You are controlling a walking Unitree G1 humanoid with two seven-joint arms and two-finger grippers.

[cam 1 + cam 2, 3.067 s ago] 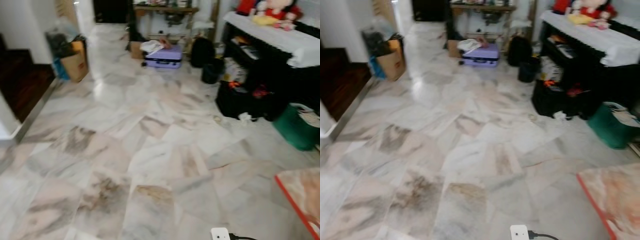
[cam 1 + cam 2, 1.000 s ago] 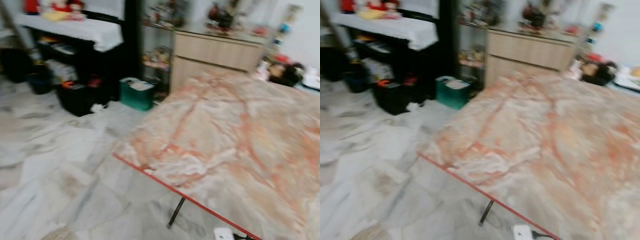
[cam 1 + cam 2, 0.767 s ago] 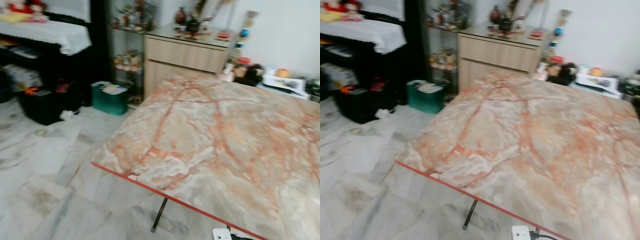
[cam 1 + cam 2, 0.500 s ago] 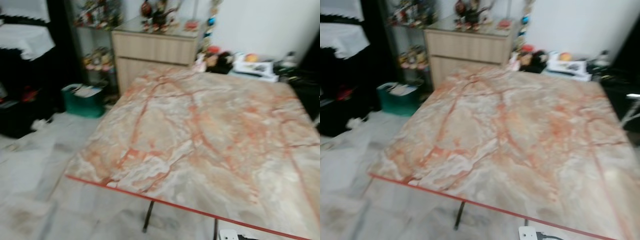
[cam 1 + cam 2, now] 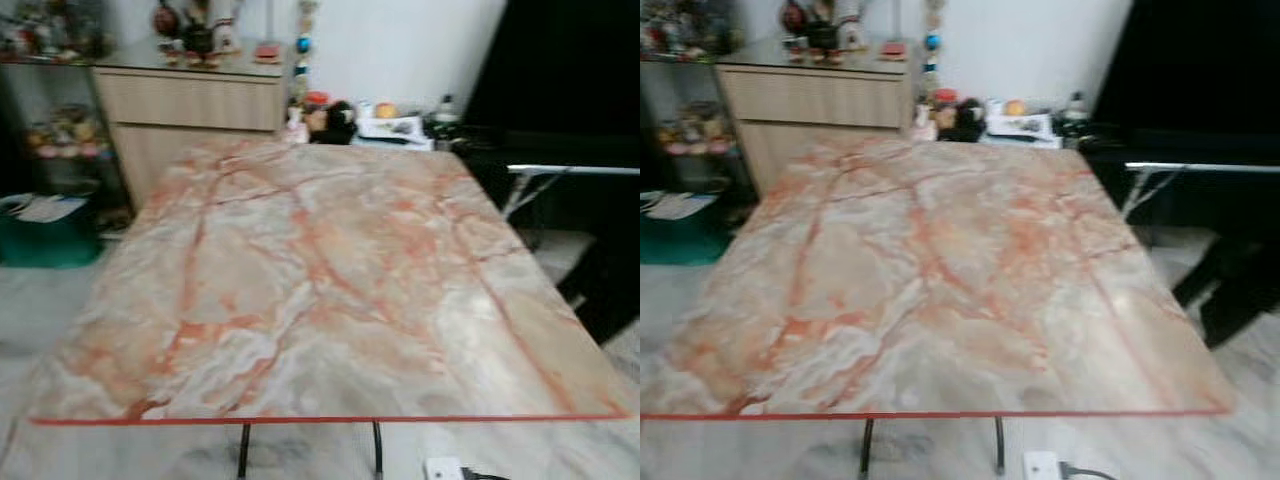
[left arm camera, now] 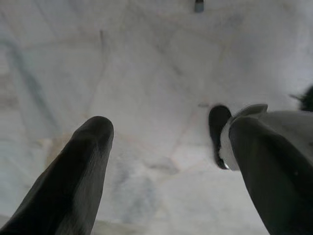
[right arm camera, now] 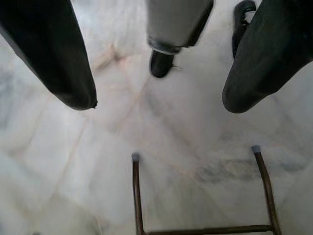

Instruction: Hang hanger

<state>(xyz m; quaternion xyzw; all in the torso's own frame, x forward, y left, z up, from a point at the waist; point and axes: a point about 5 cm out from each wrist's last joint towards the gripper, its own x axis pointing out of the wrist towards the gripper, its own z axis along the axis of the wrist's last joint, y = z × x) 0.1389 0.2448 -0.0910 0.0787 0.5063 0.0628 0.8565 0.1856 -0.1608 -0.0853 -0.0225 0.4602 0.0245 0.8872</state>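
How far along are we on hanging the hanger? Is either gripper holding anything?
Nothing looks done yet. The robot faces the marble-patterned table. The left gripper and right gripper hang open over the pale floor, and both are empty. Left to do: find the hanger, grasp it and hang it.

The two head views look forward and down from just before the red-edged, pink-veined marble-patterned table [image 5: 330,290], sharing its whole top, the pale wooden sideboard [image 5: 190,105] beyond and the white wall. Each wrist view looks straight down along its own black fingers at the white marble floor [image 6: 146,98]; the right one also takes in thin dark metal legs [image 7: 136,196].
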